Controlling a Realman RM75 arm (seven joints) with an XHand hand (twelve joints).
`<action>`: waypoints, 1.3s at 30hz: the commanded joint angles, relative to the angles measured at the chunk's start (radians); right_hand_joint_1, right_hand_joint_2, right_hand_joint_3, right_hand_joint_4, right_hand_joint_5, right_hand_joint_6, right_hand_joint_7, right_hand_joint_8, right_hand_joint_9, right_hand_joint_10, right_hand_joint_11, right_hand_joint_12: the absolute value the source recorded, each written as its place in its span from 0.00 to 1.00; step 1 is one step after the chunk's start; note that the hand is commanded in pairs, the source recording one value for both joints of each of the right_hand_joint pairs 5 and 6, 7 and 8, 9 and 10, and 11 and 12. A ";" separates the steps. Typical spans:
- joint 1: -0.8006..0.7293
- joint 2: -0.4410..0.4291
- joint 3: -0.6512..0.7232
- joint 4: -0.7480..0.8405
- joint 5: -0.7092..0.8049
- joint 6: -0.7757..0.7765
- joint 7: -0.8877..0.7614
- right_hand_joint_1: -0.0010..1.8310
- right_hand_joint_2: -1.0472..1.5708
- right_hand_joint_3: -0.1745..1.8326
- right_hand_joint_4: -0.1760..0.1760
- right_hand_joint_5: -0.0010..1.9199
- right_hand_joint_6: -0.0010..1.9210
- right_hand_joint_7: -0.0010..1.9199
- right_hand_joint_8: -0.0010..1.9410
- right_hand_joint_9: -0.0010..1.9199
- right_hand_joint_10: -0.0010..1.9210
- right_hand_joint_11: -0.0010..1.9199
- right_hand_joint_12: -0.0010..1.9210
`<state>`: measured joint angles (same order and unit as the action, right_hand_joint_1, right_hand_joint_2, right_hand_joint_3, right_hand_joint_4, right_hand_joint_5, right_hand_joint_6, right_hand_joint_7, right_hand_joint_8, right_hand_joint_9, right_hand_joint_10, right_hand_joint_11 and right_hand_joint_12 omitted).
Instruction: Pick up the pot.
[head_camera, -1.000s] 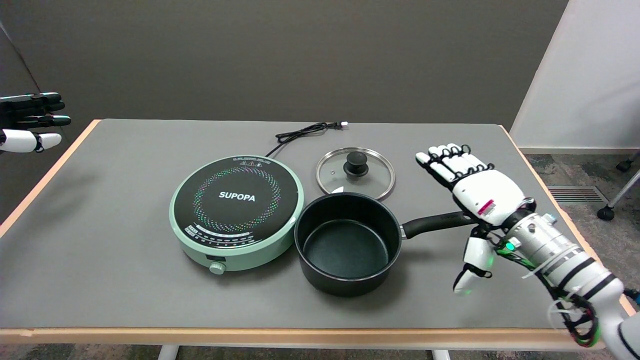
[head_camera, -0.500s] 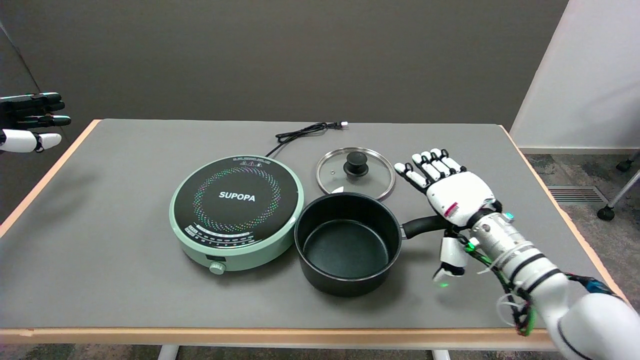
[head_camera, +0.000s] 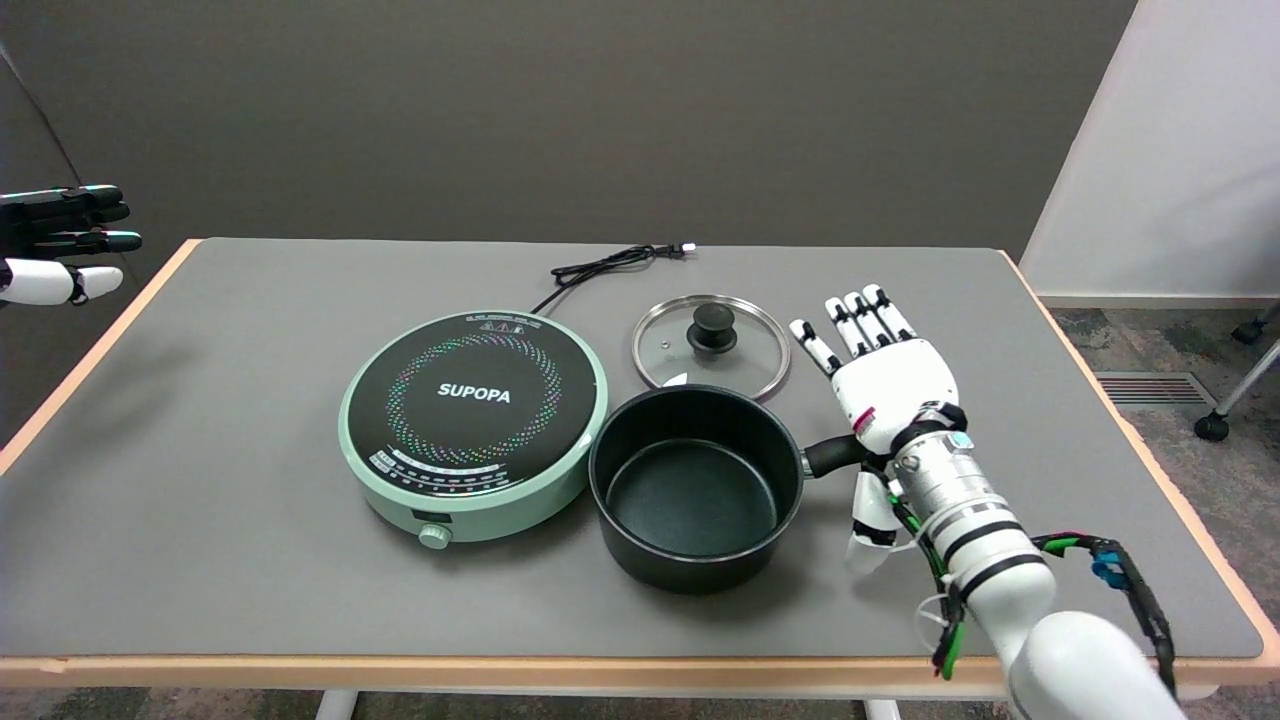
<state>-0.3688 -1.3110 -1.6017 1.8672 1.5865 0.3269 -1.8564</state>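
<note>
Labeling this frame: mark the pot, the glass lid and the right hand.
pot (head_camera: 690, 495), head view, on its inner bottom.
glass lid (head_camera: 665, 345), head view, on the glass left of the knob.
right hand (head_camera: 890, 385), head view, on the white back of the hand.

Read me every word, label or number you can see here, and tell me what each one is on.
"SUPOPA": white letters at the middle of the cooktop.
Small print and icons along the cooktop's near and far edges: too small to read.
Red label on the right hand: too small to read.
Pot, lid and cord: no text visible.
</note>
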 joint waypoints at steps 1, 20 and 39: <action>0.024 -0.023 -0.230 -0.002 -0.200 0.395 0.005 0.51 0.06 0.46 1.00 0.01 0.01 0.01 0.01 0.01 0.01 0.01 0.01; 0.048 -0.026 -0.354 -0.014 -0.187 0.512 0.055 0.52 0.05 0.48 1.00 0.01 0.01 0.01 0.01 0.01 0.01 0.01 0.01; 0.041 0.017 -0.367 -0.021 -0.167 0.620 0.231 0.52 0.05 0.52 1.00 0.01 0.01 0.01 0.01 0.01 0.01 0.01 0.01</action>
<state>-0.3273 -1.3315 -1.9409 1.8585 1.4066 0.8782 -1.7575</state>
